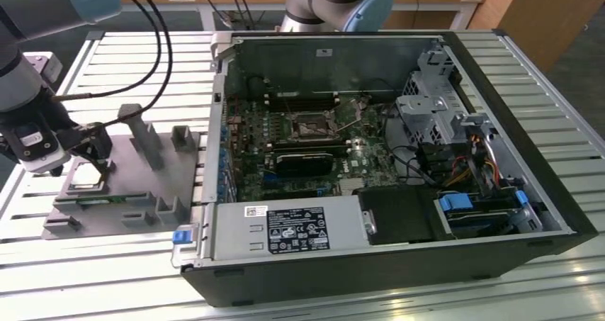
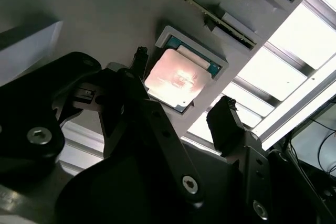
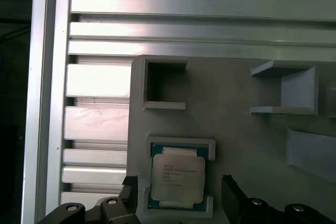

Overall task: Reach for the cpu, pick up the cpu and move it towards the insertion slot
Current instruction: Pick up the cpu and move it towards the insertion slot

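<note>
A slatted aluminium bench [image 1: 95,271] carries a grey fixture plate [image 1: 132,173] and, toward the exterior view's right, an open computer case [image 1: 378,278]. The cpu [image 3: 177,179] lies flat, silvery top up, in a raised square pocket on the plate. Near it on the plate are an empty square pocket [image 3: 164,85] and grey upright posts [image 1: 144,133]. The arm points down over the plate, well apart from the case. Its claw [image 3: 179,184] is open, with one black finger [image 3: 231,195] on each side of the cpu. The insertion slot [image 1: 310,126] sits on the board inside the case. Dark print marks the cpu's top, and a white label [image 1: 295,230] sits on the silver power supply [image 1: 236,229].
</note>
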You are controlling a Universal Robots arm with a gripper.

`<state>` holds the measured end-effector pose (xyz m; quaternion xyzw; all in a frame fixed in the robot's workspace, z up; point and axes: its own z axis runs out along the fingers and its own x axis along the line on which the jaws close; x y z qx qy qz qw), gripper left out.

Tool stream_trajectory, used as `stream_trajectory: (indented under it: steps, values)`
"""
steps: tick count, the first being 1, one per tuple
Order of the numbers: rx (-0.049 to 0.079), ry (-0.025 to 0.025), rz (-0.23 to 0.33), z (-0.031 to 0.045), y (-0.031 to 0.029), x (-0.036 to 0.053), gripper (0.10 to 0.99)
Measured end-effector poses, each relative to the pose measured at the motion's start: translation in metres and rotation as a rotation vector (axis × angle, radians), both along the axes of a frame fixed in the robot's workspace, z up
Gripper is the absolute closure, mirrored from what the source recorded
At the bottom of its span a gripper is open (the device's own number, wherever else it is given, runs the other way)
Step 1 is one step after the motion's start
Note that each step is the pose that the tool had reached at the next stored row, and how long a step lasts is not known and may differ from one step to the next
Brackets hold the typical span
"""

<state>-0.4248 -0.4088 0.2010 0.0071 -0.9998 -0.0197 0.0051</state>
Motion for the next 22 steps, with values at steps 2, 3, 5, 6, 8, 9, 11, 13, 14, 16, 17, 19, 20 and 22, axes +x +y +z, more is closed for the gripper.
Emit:
stream_trajectory:
  steps: [2, 3, 5, 6, 8, 9, 11, 13, 14, 16, 17, 19, 20, 22]
  values:
    - [0.000, -0.0001, 0.000, -0.0028, 0.0002, 0.0004, 0.353]
    - [0.000, -0.0001, 0.000, -0.0038, 0.0004, 0.0006, 0.353]
    - [0.000, -0.0001, 0.000, -0.0057, 0.0009, 0.0008, 0.353]
    - [0.000, -0.0001, 0.000, -0.0064, 0.0011, 0.0008, 0.353]
    - [0.000, -0.0001, -0.001, -0.0077, 0.0013, 0.0008, 0.353]
    - [0.000, -0.0002, -0.001, -0.0085, 0.0014, 0.0008, 0.353]
    - [0.000, -0.0004, -0.001, -0.0097, 0.0014, 0.0008, 0.353]
    - [0.000, -0.0005, -0.001, -0.0111, 0.0015, 0.0008, 0.353]
    - [0.000, -0.0005, -0.001, -0.0118, 0.0016, 0.0008, 0.353]
    - [0.000, -0.0004, -0.002, -0.0131, 0.0017, 0.0008, 0.353]
    - [0.000, -0.0004, -0.002, -0.0138, 0.0018, 0.0008, 0.353]
    - [0.000, -0.0004, -0.003, -0.0154, 0.0023, 0.0008, 0.353]
    - [0.000, -0.0004, -0.003, -0.0161, 0.0025, 0.0007, 0.353]
    - [0.000, -0.0005, -0.003, -0.0174, 0.0030, 0.0008, 0.353]
